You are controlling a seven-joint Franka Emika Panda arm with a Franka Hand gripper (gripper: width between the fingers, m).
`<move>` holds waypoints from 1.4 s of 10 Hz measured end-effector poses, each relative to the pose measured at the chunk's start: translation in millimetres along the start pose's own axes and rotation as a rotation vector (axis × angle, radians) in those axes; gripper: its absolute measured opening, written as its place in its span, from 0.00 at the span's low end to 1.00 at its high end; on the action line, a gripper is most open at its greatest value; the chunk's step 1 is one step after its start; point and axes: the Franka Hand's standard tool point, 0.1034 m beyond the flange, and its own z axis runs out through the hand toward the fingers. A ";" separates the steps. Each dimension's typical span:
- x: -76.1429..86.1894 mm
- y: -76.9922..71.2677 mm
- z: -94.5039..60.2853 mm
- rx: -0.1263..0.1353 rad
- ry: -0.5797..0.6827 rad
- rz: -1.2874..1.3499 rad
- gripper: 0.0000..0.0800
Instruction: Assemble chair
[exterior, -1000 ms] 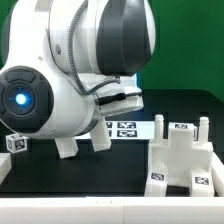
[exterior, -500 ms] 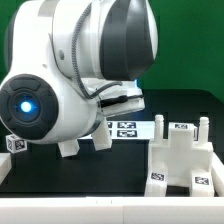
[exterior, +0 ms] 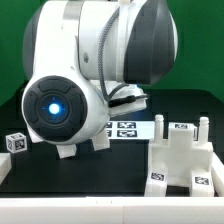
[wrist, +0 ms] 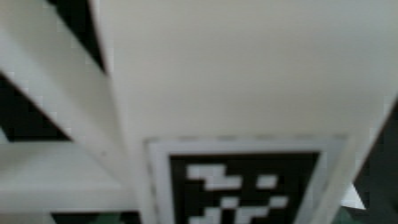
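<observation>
As the arm (exterior: 100,60) has swung toward the exterior view's right, it now blocks the middle of the scene, probably while repositioning a part. The chair's joined block (exterior: 185,160) sits at four o'clock. A blurred tagged part (wrist: 231,100) fills the wrist view. The gripper most likely pinches that part.

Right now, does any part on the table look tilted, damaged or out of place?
Nothing stands out. The chunky white plastic tagged structure stands upright at the exterior view's right, and the small white tagged cube rests at that view's left. The robot arm hides the middle.
</observation>
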 end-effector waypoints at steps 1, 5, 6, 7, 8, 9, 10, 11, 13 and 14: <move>0.3 -0.4 0.5 -0.009 -0.004 0.001 0.36; 2.5 -5.4 5.3 0.051 -0.013 0.052 0.36; 1.5 -2.2 5.5 0.048 -0.015 0.056 0.36; 2.0 -3.9 5.6 0.045 -0.016 0.055 0.36; 2.0 -4.1 5.6 0.044 -0.016 0.054 0.36; 2.0 -4.1 5.6 0.044 -0.016 0.054 0.36; 2.0 -4.1 5.6 0.044 -0.016 0.054 0.36; 2.0 -4.1 5.6 0.044 -0.016 0.054 0.36; 2.0 -4.1 5.6 0.044 -0.016 0.054 0.36; 2.2 -4.4 5.8 0.042 -0.017 0.058 0.36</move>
